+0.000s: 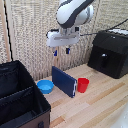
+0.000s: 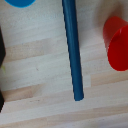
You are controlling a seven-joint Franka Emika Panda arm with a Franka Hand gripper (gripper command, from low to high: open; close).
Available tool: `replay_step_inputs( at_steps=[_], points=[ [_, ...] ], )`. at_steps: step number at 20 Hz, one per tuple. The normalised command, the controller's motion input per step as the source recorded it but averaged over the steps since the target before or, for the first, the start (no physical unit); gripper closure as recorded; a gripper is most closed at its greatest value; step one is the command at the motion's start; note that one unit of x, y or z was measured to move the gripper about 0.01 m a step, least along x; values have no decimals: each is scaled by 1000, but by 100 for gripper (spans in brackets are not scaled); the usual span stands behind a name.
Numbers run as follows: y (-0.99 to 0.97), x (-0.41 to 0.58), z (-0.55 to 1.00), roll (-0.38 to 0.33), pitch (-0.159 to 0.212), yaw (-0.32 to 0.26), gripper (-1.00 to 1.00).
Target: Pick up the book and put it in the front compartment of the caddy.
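Note:
The book (image 1: 63,81) is a thin navy hardcover standing upright on its edge on the wooden table, between a blue bowl and a red cup. In the wrist view the book (image 2: 72,47) shows edge-on as a long dark blue strip. My gripper (image 1: 61,51) hangs well above the book with its fingers apart and nothing between them; it does not show in the wrist view. The black fabric caddy (image 1: 15,95) fills the exterior view's lower left. Its divider splits it in two, and the front compartment (image 1: 27,116) is the narrower section nearest the camera.
A blue bowl (image 1: 45,86) sits beside the book toward the caddy, also seen as the blue bowl (image 2: 20,2). A red cup (image 1: 83,85) stands on the book's other side, the same red cup (image 2: 117,44). A black boxy machine (image 1: 110,52) stands at the exterior view's right.

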Motion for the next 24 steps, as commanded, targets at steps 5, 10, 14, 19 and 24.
replay_step_inputs(
  at_steps=[5,10,14,19,24],
  points=[
    [19,7,-339,-33,19,124,-100],
    [-42,50,-414,-43,42,157,-100],
    [-120,26,-402,-39,35,167,-100],
    [-74,0,-442,-46,2,146,-100],
    [-10,-38,-398,-86,-24,125,-100]
  ],
)
